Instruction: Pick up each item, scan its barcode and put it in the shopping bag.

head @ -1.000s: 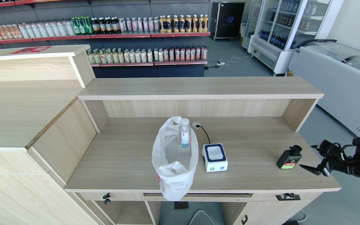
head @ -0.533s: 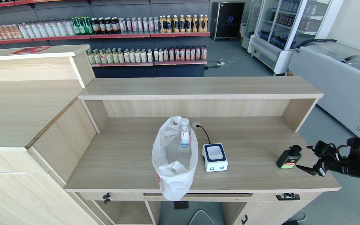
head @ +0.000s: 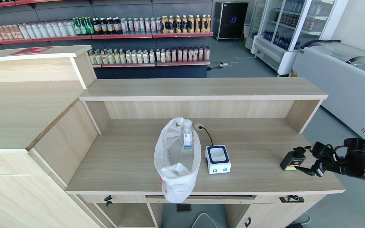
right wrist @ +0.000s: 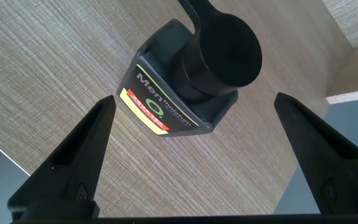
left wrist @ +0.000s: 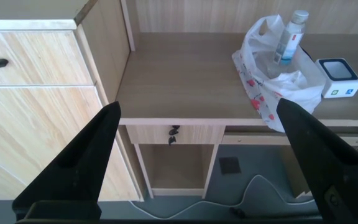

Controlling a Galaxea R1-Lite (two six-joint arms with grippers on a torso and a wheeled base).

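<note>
Bottle [head: 292,160] may topple if your right gripper [right wrist: 194,98], fingers spread apart, clips its cap before closing.

A small shop, seen from behind its checkout. A pale wooden counter [head: 258,177] with a raised front ledge is set facing long wall shelves [head: 122,36] with red edges, on which bottles [head: 182,23] of drinks are lined up in rows sorted by kind; upright glass-door coolers [head: 291,22] stocked with more drinks and a white chest freezer [head: 337,85] with a curved glass lid are placed along the right-hand side. On the counter a wired barcode scanner [head: 218,159] is placed just beside an open plastic bag [head: 176,171], as at a till.
</note>
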